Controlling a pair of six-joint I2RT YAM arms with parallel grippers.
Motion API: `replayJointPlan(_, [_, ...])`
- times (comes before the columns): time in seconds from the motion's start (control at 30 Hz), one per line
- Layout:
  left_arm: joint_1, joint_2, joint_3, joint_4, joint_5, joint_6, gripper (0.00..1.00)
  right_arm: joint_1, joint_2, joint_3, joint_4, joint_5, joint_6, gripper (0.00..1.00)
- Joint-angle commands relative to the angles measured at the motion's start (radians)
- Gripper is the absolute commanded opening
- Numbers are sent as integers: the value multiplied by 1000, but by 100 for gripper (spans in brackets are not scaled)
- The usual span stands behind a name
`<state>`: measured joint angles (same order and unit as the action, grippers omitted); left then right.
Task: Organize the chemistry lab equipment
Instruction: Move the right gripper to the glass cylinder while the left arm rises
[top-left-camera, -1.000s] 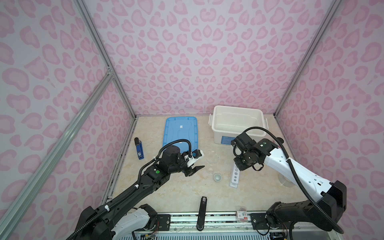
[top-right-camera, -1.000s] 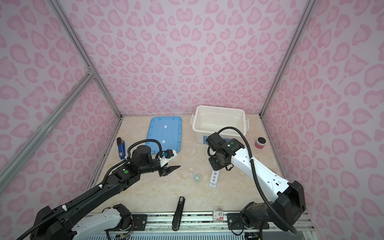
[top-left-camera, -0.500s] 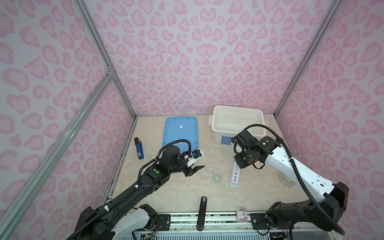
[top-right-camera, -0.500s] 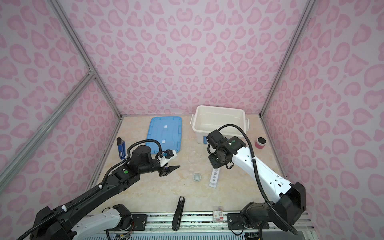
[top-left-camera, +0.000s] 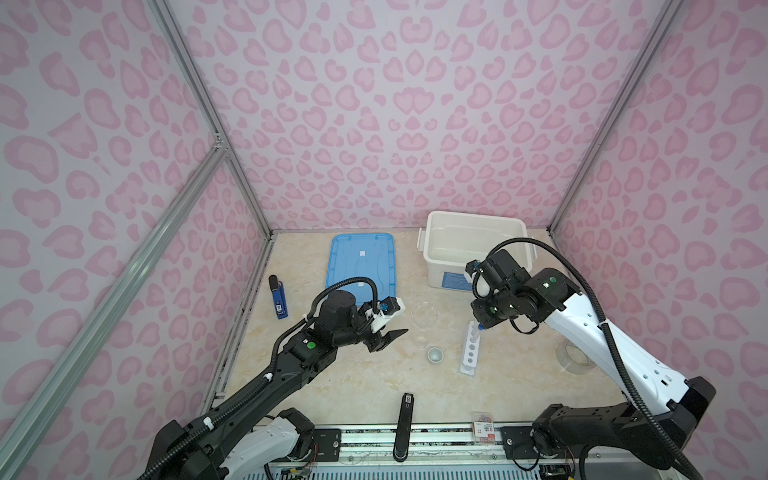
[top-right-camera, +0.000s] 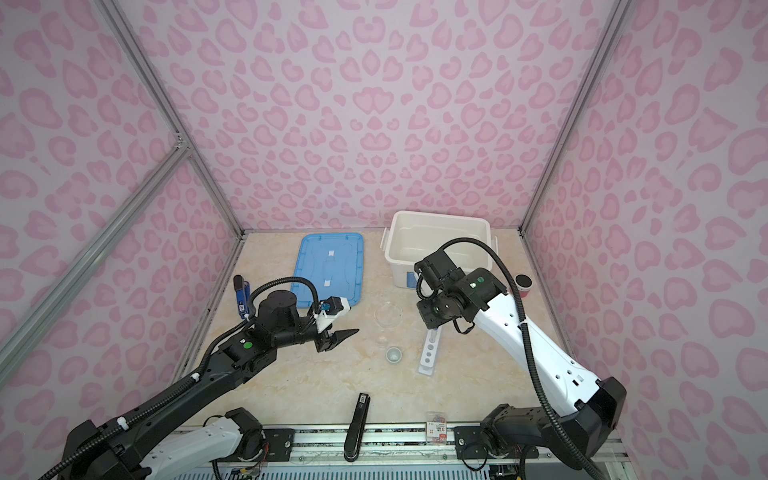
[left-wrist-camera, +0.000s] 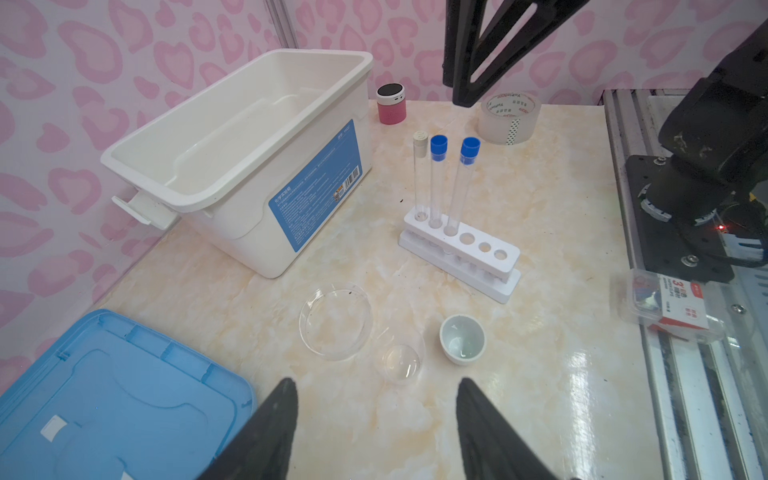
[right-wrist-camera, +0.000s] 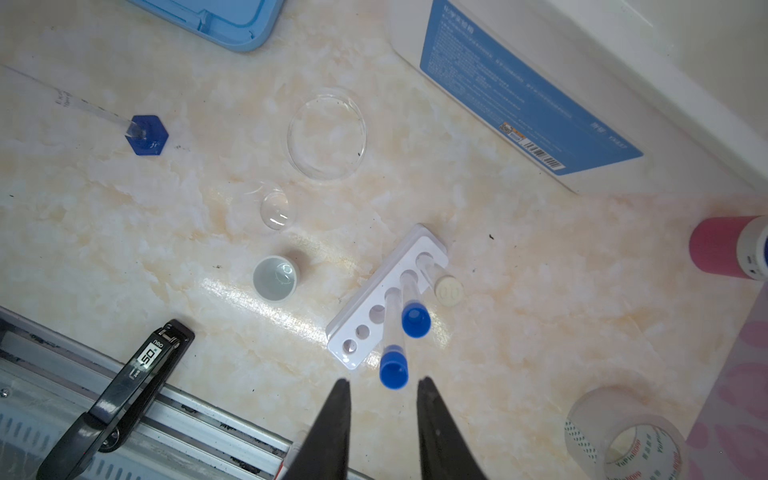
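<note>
now right claw (right-wrist-camera: 383, 380) parted over rack (right-wrist-camera: 361, 332) — 3 tubes (right-wrist-camera: 415, 321) seated

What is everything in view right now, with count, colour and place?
tubes: 3, clear, two blue-capped, one pale-capped, upright in rack
rack: 1, white, mid-table, right of cup
cup: 1, pale, beside rack
dish: 1, clear, in front of bin
small glass: 1, clear, between dish and cup
cylinder: 1, clear, blue base, on table near lid
bin: 1, white, back of table
lid: 1, blue, flat, left of bin
can: 1, pink, black top, right of bin
tape: 1, clear, right side
stapler: 1, blue and black, left edge
stapler: 1, black, front rail
box: 1, clear, red label, front rail
left tool: 1, black, open, near small glass
right tool: 1, black, open, above tubes
</note>
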<state>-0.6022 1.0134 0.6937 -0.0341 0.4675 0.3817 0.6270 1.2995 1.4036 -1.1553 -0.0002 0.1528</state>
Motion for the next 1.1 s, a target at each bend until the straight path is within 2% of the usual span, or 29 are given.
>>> replayJointPlan(0.0, [19,-17,0,53,35,-52,63,18,-39,-17,99,13,-24,31])
replayJointPlan(0.17, [68,-39,23,78,57,-117,63,41,-77,-45,301,-17,-73,38])
replayJointPlan(0.3, [97,-72,43,116,30,-202,63,62,-68,-92,472,-60,-104,44])
replayJointPlan(0.4, [102,-121,29,149,-49,-245,62,71,-54,-160,623,-115,-116,50])
replayJointPlan(0.53, [129,-216,-16,182,-214,-300,63,91,-12,-253,796,-165,-115,57])
replayJointPlan(0.63, [180,-261,-34,158,-376,-431,77,101,40,-271,877,-207,-89,59])
replayJointPlan(0.7, [233,-277,-37,122,-407,-507,78,124,81,-260,902,-223,-92,59])
replayJointPlan(0.8, [321,-294,-58,109,-344,-588,78,162,127,-266,972,-258,-101,60])
replayJointPlan(0.93, [430,-273,-31,33,-163,-568,80,201,191,-273,1048,-280,-101,61])
replayJointPlan(1.0, [492,-247,-6,-3,-27,-561,80,218,218,-284,1089,-289,-104,61])
replayJointPlan(1.07, [520,-232,7,-13,61,-557,79,232,244,-304,1147,-303,-101,61])
